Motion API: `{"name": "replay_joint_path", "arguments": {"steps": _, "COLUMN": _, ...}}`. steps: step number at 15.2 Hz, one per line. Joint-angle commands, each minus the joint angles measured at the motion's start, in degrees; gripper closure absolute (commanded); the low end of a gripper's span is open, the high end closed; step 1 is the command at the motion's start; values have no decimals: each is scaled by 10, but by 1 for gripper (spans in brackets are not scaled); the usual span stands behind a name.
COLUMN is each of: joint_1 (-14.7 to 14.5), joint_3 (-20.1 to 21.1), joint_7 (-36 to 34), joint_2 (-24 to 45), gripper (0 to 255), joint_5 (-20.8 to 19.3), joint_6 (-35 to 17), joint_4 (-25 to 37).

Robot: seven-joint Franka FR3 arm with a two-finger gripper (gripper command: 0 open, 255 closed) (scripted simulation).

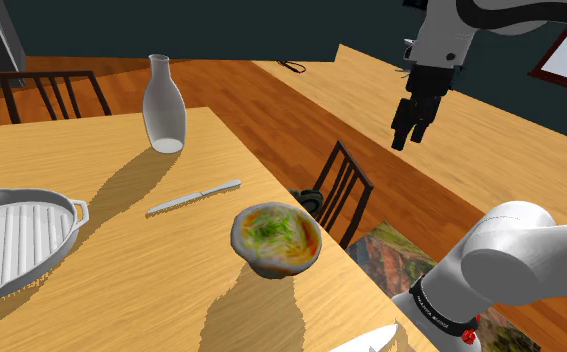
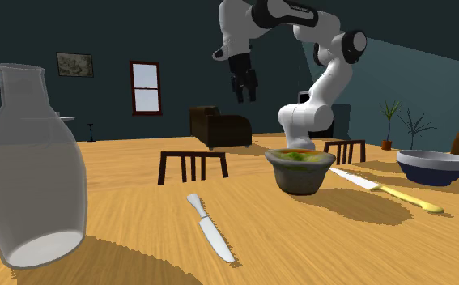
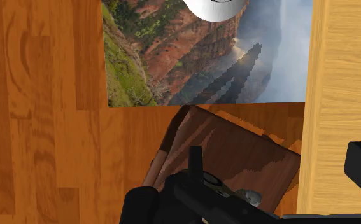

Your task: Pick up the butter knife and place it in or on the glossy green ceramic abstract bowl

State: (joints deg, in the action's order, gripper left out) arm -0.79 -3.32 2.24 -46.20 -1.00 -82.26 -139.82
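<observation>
1. The gripper [image 1: 411, 125] hung high in the air, out past the table's [image 1: 121, 300] edge; its two fingers were spread apart and held nothing.
2. Below it, by the table's side, stood a chair [image 3: 230, 159].
3. The butter knife [image 1: 193, 198] lay flat on the table, near the bowl [image 1: 271, 265] but not touching it.
4. I think no part of the job was done; the grab, the lift and the drop were all left.
5. The bowl was green and orange inside, with no knife in it; food or paint, I could not tell.
6. The white ribbed dish [image 1: 31, 193] had nothing in it; the bottle [image 1: 164, 110] looked empty too.
</observation>
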Motion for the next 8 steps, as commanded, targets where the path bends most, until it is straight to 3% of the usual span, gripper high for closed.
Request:
{"name": "replay_joint_path", "arguments": {"steps": 1, "joint_1": 0, "joint_3": 0, "joint_7": 0, "joint_2": 0, "gripper": 0, "joint_5": 0, "joint_6": 0, "joint_4": 0}}
{"name": "replay_joint_path", "arguments": {"steps": 8, "joint_1": -55, "joint_3": 7, "joint_7": 89, "joint_2": 151, "gripper": 0, "joint_5": -8, "joint_6": -95, "joint_4": 55}}
